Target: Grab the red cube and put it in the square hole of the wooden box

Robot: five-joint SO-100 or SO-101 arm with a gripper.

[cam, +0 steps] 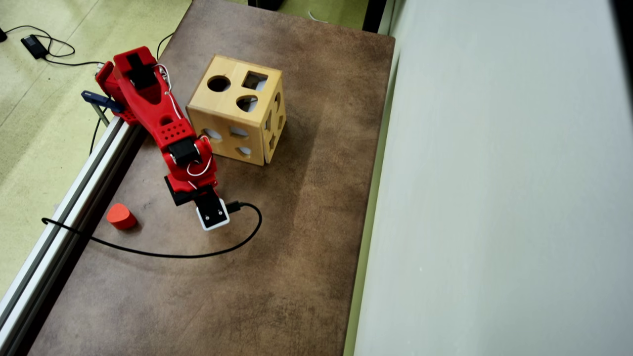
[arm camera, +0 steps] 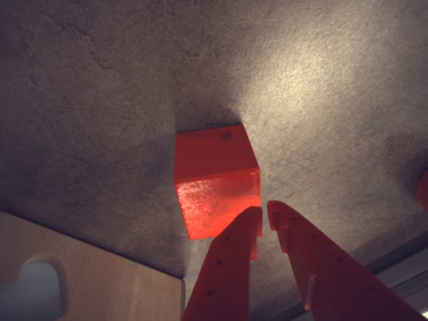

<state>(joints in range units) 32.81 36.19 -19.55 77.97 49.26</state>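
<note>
Smooth, slightly glossy red cube (arm camera: 215, 180) on a matt, mottled brown table (cam: 306, 257); pale sanded wooden box (cam: 236, 110); matt red plastic end effector (arm camera: 263, 215).

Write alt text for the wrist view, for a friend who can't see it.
A small red cube sits on a mottled brown table, lit from one side. The robot's red hand reaches in from the bottom edge, its two fingertips nearly together just beside the cube's lower right corner, not around it. A corner of the wooden box, with one cut-out, shows at bottom left.
</note>
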